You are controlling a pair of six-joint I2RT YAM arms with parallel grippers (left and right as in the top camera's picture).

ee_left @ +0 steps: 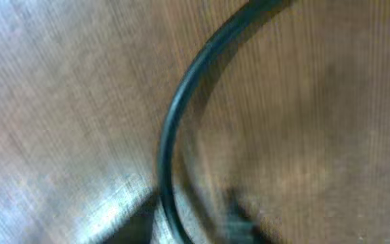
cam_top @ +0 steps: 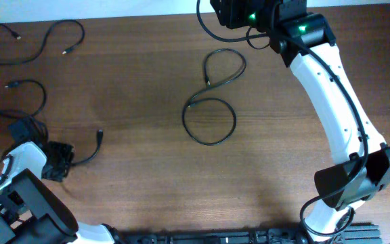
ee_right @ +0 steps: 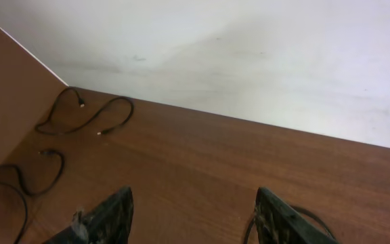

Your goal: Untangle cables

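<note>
Several thin black cables lie on the brown table. A figure-eight looped cable (cam_top: 210, 102) lies in the middle. Two loose cables lie at the far left (cam_top: 42, 42) (cam_top: 34, 91). A cable with a small plug (cam_top: 99, 135) runs down to my left gripper (cam_top: 57, 163) at the near left. The left wrist view is blurred and very close to the table, with one cable (ee_left: 171, 129) curving down the middle; its jaws do not show clearly. My right gripper (ee_right: 195, 207) is open and empty near the table's far edge, with a cable loop (ee_right: 317, 217) just behind its right finger.
The right arm (cam_top: 334, 102) reaches from the near right across to the far edge of the table. A pale wall (ee_right: 249, 61) rises behind the table's far edge. The far-left cables also show in the right wrist view (ee_right: 87, 118).
</note>
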